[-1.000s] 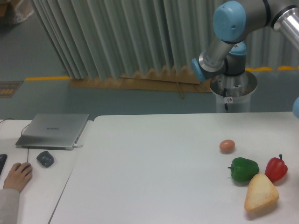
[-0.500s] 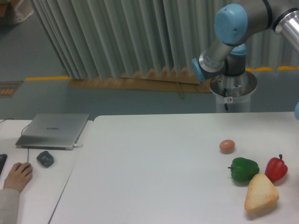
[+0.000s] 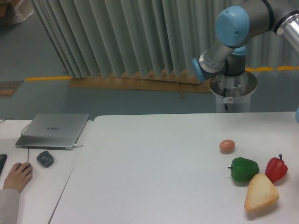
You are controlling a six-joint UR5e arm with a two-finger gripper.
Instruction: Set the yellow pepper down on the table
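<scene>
Yellow pepper wasn't visible anywhere in the shot. Gripper was out of frame too, past the right edge, so I couldn't tell whether it was released, clenched, or carrying anything. Only the arm's elbow joint [image 3: 236, 25] and base pedestal [image 3: 232, 93] showed, upper right behind the table [image 3: 154, 172].

My read: the pepper was either in the gripper off-camera or sitting somewhere outside the view. Can't confirm either.

On the table, clustered at the right edge:
- brown egg [image 3: 227, 146], apart from the rest, nearer the table's middle
- green pepper [image 3: 243, 169], just beside the red pepper [image 3: 276, 168]
- tan wedge-shaped lump [image 3: 260, 192], in front of both peppers, touching or almost touching the green one

The whole left and centre of the tabletop had no props, so that looked like the obvious drop zone; the clutter on the right leaves little room for a clean set-down.

Separate desk on the left held a closed grey laptop [image 3: 53, 130], a dark mouse [image 3: 45, 158] and a person's hand [image 3: 17, 175] resting near it, well apart from the arm's side.
</scene>
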